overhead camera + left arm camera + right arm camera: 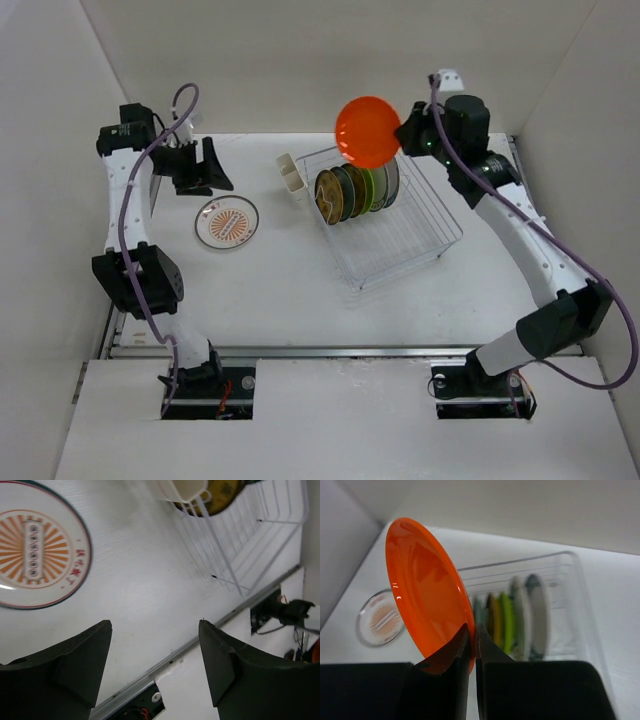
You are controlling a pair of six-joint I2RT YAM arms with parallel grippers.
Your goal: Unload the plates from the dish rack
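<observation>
The dish rack (440,238) sits right of centre on the white surface (280,300), turned at a slight angle. Left of it and well apart, the white plate with orange pattern (227,222) lies flat on the surface, face up. In the rack's far half the remaining plates (358,190) stand on edge in the slots, packed close together. The amber-yellow plate (328,197) is nearest the small cutlery cup (291,178) on the rack's left side, and a lime green plate (373,187) stands further along the row. Beyond the flat plate the left end effector (212,168) hovers above the surface — fingers spread wide, nothing between them. Farthest back, the right end effector (408,130) is clenched on the rim of the orange-red plate (368,131) — held on edge in the air over the rack's far end, clear of the other plates.
</observation>
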